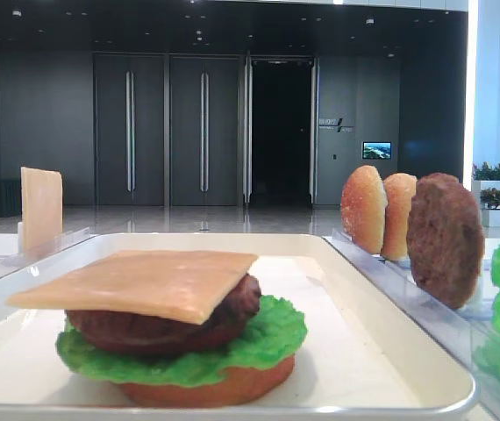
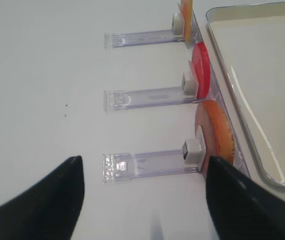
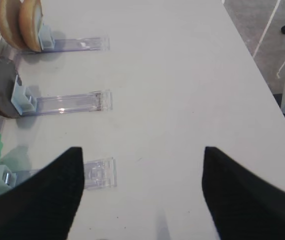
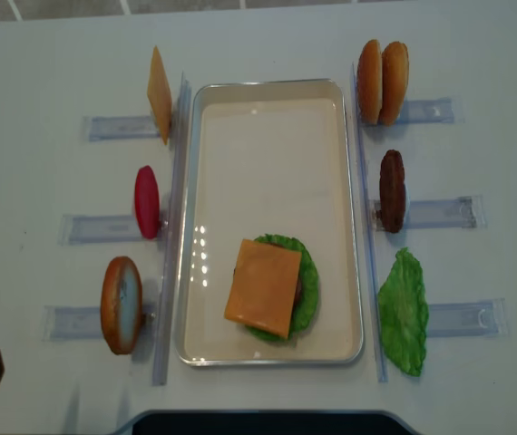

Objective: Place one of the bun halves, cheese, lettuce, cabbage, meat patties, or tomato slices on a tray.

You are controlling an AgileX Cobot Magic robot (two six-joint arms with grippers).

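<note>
Cheese is down, stack half built, both arms pulled back and empty.

You've got the cheese (image 4: 263, 287) flat on top of the patty (image 1: 167, 320), lettuce (image 1: 259, 346) and bottom bun (image 1: 219, 386), at the near end of the tray (image 4: 268, 136). Your left gripper (image 2: 142, 200) hangs over its side of the table by the racks (image 2: 145, 162), fingers spread, holding nothing; the right gripper (image 3: 140, 192) likewise. Next I'd judge tomato (image 4: 147, 201) or a bun half (image 4: 121, 304): both stand on edge in the left racks, so come in across the thin faces, lift clear of the clip, then centre over the stack.
</note>
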